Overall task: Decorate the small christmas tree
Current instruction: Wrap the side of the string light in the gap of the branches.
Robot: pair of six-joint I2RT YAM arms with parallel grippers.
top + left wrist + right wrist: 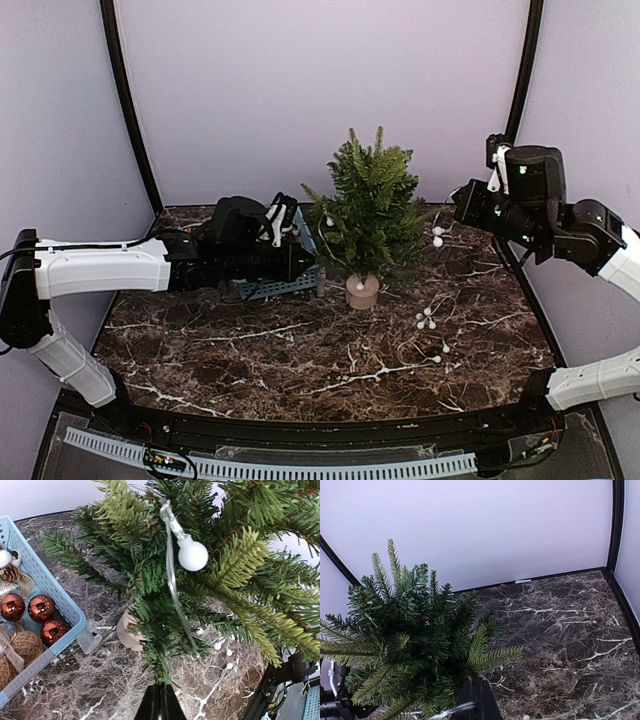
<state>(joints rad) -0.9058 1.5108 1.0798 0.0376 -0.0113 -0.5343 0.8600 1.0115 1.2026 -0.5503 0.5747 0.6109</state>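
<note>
- small christmas tree (pixel 372 215): deep green needles, paler yellow-green at the branch tips
- base (pixel 362 291) of the tree: pale beige wood
- surface (pixel 300 350): dark brown marble pattern streaked with thin white veins
- basket (pixel 47 587): light blue, slotted lattice walls
- baubles (pixel 41 608): glossy copper-red
- twine balls (pixel 27 645): tan
- bead garland (pixel 193 555): white beads on a clear strand
- backdrop (pixel 320 90): plain pale lilac-white
- left arm (pixel 100 268): white link, black joints
</note>
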